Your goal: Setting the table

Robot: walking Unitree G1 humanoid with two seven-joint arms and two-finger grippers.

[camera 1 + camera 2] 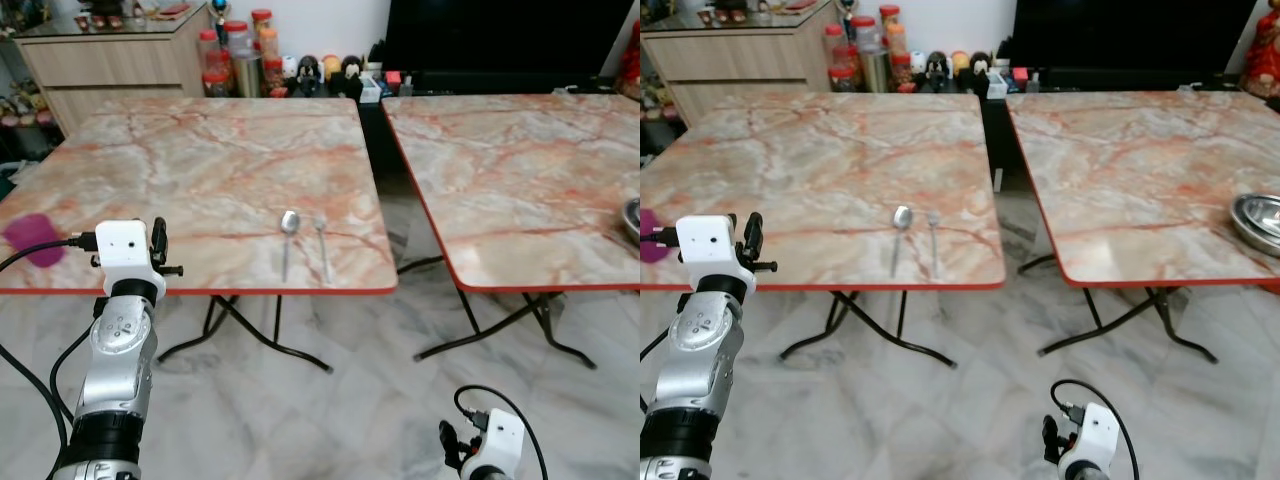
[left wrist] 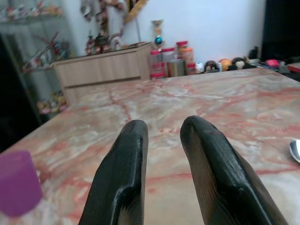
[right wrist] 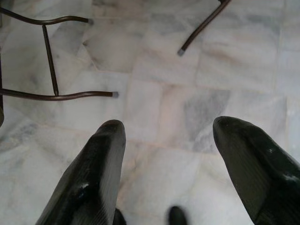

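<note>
Spoon (image 1: 289, 224) and fork (image 1: 322, 245) lay side by side near the counter (image 1: 200, 170) edge, handles toward the robot, right of the raised left hand (image 2: 164, 154), slightly parted, empty, nearer; right hand (image 3: 168, 154) hung wide apart.

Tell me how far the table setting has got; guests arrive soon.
Done: a spoon and fork lie side by side near the left table's front edge. In hand: nothing; the left tool hovers open near the purple cup. Left: the metal dish waits on the right table.
</note>
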